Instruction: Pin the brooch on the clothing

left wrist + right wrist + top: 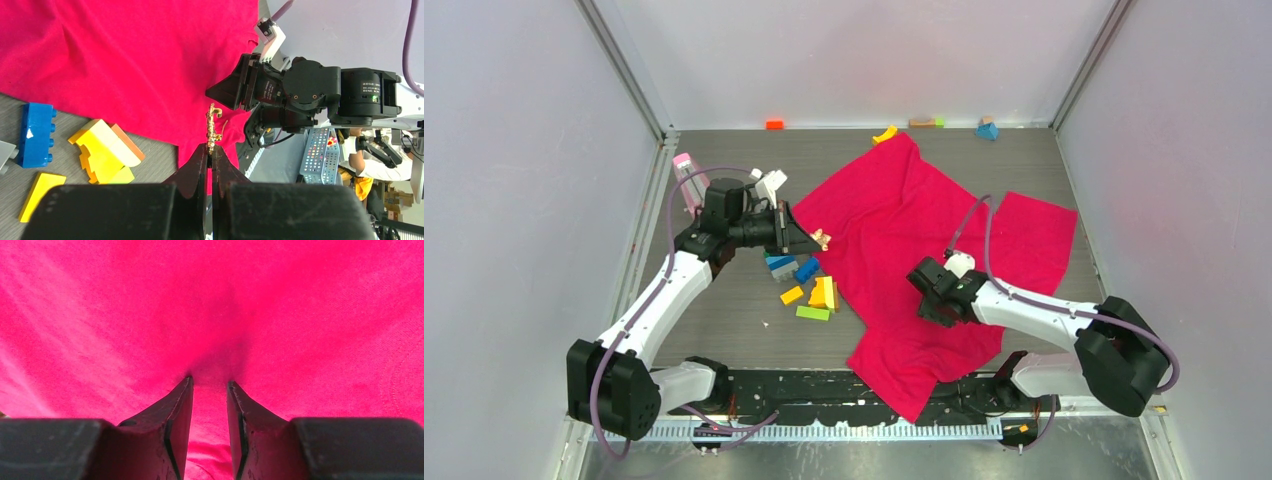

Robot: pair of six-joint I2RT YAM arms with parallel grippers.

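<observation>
The clothing point(894, 220) is a crimson shirt spread over the middle and right of the table. My left gripper point(812, 238) hovers at its left edge, shut on the brooch point(822, 238), a tiny peach-pink piece. In the left wrist view the brooch point(214, 127) stands edge-on, gold-toned, out of the shut fingertips point(210, 147) above the red fabric point(125, 60). My right gripper point(929, 297) presses down on the shirt's lower middle. In the right wrist view its tips point(210, 382) dig into the fabric point(210, 300), with the cloth dimpled between the part-open jaws.
Loose toy blocks point(809, 290) in blue, yellow, orange and green lie just left of the shirt, below my left gripper. Small blocks line the back wall: orange point(774, 124), yellow point(885, 133), blue point(987, 129). A pink-topped object point(686, 175) stands at the left wall.
</observation>
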